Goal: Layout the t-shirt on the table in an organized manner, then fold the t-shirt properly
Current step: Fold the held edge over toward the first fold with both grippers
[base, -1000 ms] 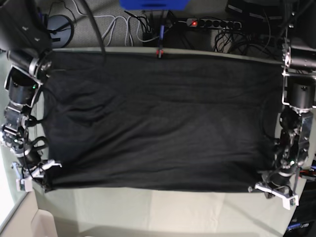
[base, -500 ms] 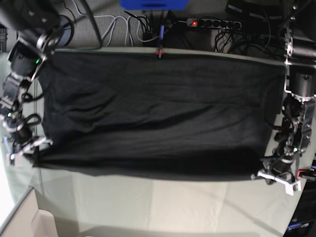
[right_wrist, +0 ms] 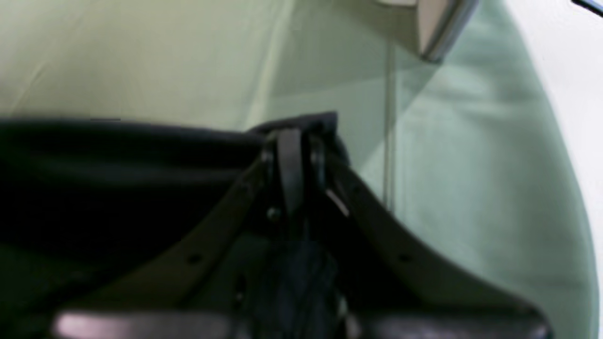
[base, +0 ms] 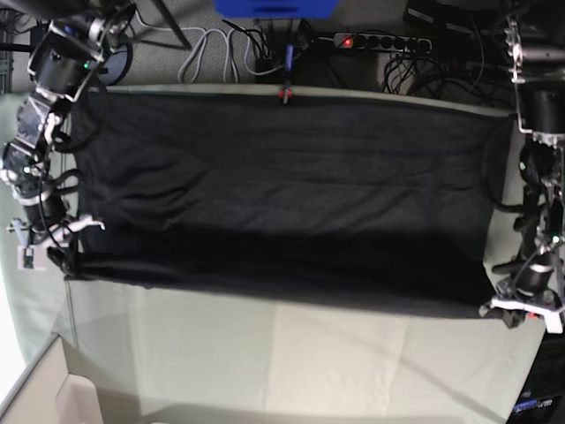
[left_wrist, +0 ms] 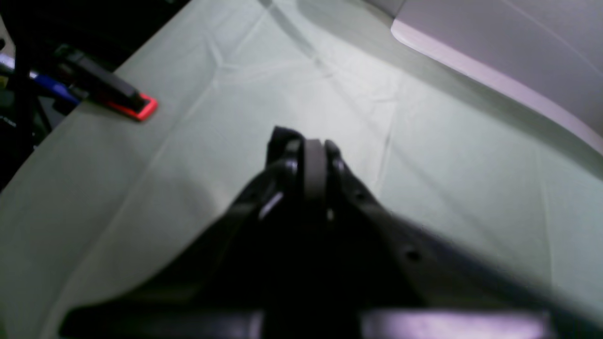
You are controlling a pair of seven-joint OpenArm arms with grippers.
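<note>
Across the table (base: 265,353), base view: the t-shirt (base: 282,185), dark, plain side showing, spread wide from the far edge toward the near half; no print visible. Its near edge is raised off the cloth at both corners, with a deep shadow band beneath it, so folds there are hard to make out.

Left gripper (base: 528,305), at the scene's right near corner of the shirt: jaws closed. From its wrist view (left_wrist: 306,155) the fingers meet tightly over the pale cloth; the dark blurred mass behind them hides much of the pinched shirt fabric, but the base view shows the corner held in the jaws.

Right gripper (base: 55,252), at the scene's left near corner: jaws closed on the t-shirt. Its wrist view (right_wrist: 294,141) shows a dark fold of fabric (right_wrist: 118,155) caught at the fingertips and trailing off to one side; lower frame blurred.

Red clamp (left_wrist: 134,106) on the table edge, left wrist view, partly cut by dark clutter. Second red clamp (base: 284,92) at the far edge. Power strip (base: 380,41) and cables beyond the table, cropped.
</note>
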